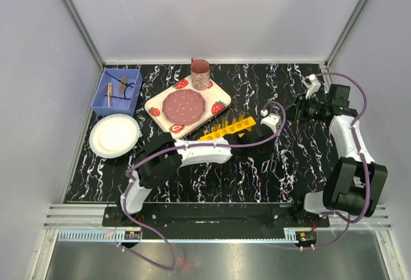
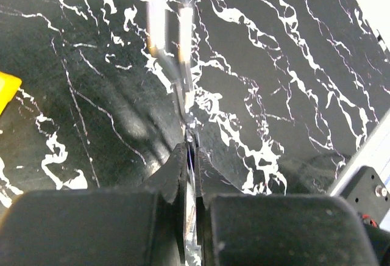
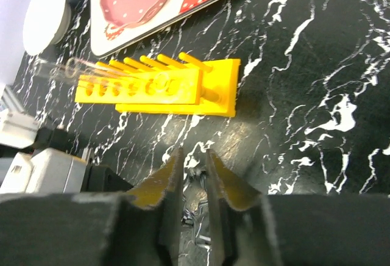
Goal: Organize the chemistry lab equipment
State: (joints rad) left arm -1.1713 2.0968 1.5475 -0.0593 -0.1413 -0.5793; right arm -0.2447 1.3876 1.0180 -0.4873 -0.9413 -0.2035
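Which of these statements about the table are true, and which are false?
1. The left gripper is shut on a metal tool. True.
2. A brush lies in the blue bin. True.
3. The rack lies in the bin. False: the rack lies on the table, beside the strawberry plate.
4. The mug stands in the bin. False: the mug stands by the strawberry plate's far corner.

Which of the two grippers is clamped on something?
The left gripper, shut on a slim metal tool; the right gripper shows a gap, nothing visibly in it.
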